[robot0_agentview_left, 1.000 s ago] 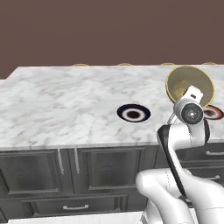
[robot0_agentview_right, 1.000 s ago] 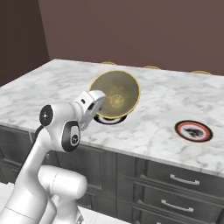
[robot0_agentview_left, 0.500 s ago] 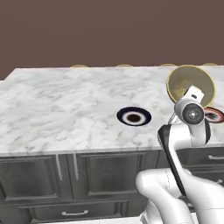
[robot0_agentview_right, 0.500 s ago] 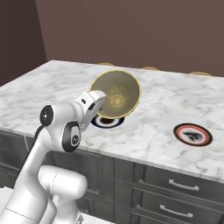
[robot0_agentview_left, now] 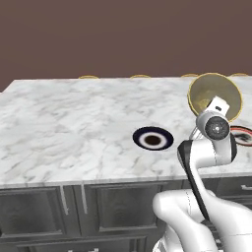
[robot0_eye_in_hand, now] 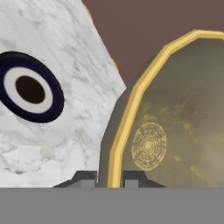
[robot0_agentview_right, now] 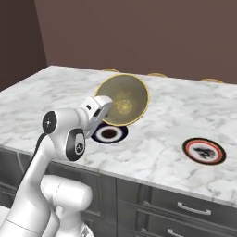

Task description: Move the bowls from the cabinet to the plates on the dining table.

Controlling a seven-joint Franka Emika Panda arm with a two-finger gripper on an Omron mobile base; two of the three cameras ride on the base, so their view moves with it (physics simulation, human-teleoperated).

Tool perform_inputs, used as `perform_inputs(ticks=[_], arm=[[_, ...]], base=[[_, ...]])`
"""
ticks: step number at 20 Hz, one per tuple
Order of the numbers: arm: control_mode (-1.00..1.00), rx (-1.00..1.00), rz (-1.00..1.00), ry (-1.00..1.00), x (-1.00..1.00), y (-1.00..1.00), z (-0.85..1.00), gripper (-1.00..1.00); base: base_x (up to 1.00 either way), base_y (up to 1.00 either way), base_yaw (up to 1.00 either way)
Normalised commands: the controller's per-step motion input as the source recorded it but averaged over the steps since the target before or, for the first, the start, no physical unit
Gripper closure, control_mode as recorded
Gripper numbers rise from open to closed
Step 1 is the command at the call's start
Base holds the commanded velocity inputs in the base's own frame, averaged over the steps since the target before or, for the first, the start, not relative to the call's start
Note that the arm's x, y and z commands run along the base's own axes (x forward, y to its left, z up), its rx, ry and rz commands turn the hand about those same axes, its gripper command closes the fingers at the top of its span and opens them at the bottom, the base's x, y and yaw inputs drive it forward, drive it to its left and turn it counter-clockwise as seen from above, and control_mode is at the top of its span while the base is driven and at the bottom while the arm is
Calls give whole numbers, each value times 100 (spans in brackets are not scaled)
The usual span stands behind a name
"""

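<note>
My gripper (robot0_agentview_right: 106, 104) is shut on the rim of the olive-yellow bowl (robot0_agentview_right: 124, 99), which stands tilted on edge in the air above the dining table (robot0_agentview_right: 171, 106). In the hand view the two fingertips (robot0_eye_in_hand: 85, 177) pinch the bowl's (robot0_eye_in_hand: 175, 113) gold rim, and the navy-rimmed plate (robot0_eye_in_hand: 30, 87) lies to the left on the marble. From the left base view the bowl (robot0_agentview_left: 215, 97) hangs over the table's right part, between the navy-rimmed plate (robot0_agentview_left: 153, 138) and the red-orange-rimmed plate (robot0_agentview_left: 242, 135). Both plates (robot0_agentview_right: 109, 134) (robot0_agentview_right: 203, 151) are bare.
Dark grey drawers and doors (robot0_agentview_left: 113, 206) run under the marble top's near edge. Several tan rounded tops (robot0_agentview_left: 88, 77) peek over the table's far edge, with a brown wall behind. Wide bare marble (robot0_agentview_left: 64, 128) lies left of the navy plate.
The whole scene has slid slightly down in both base views, so the base has come a little nearer the table. The bowl stays held in the same pose.
</note>
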Motion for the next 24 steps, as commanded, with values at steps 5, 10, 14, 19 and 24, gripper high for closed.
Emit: perform_inputs(ticks=[5, 10, 14, 19, 24], arm=[[100, 0, 0, 0, 0, 0, 0, 100], [100, 0, 0, 0, 0, 0, 0, 100], [100, 0, 0, 0, 0, 0, 0, 100], [100, 0, 0, 0, 0, 0, 0, 100], [100, 0, 0, 0, 0, 0, 0, 100]], base=[[27, 4, 0], [23, 2, 0], [1, 7, 0], [0, 1, 0], [0, 2, 0]])
